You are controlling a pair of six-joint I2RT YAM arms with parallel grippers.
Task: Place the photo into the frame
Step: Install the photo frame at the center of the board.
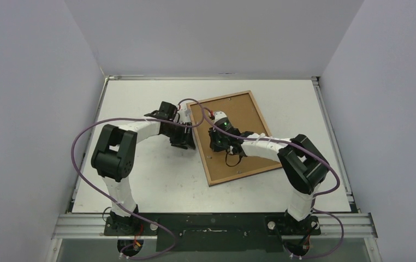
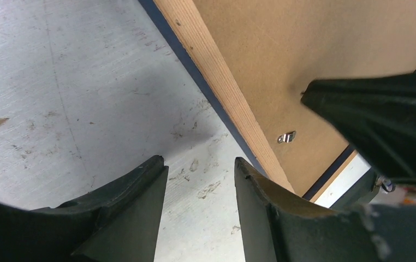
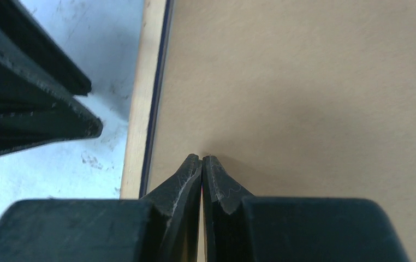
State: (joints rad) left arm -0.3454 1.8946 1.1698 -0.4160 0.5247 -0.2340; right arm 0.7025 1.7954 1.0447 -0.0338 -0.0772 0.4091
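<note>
**Meeting Across One Long Edge**

Our right gripper (image 3: pixel 201 158) is pinched fully closed with nothing between its fingers. Its joined tip rests on, or just above, the backing board (image 3: pixel 315 98), just inside the wooden rail of the frame (image 3: pixel 135 136). Our left gripper (image 2: pixel 199 164) stands roughly half open and empty, its fingers over the bare table (image 2: pixel 58 82) just outside that same rail. The two face each other across it, the right on the board side and the left on the table side.

The frame lies face down, with light wood and brown board upward and a thin navy line showing along its outer edge. Seen from above, its long axis runs away from the arm bases, the far end leaning toward our left. The rail between the grippers is the left long side, and both sit near its middle. A small metal clip (image 2: pixel 286 136) lies on the board close to this rail.

The photo shows in no view, and we cannot tell whether it already lies beneath the board.

We judge that the coming move turns on this rail. The frame lies to the right of the left gripper, which would have to close that small gap to steady or lift the edge. The right gripper is already over the board and is the better placed to press it or work a clip.
</note>
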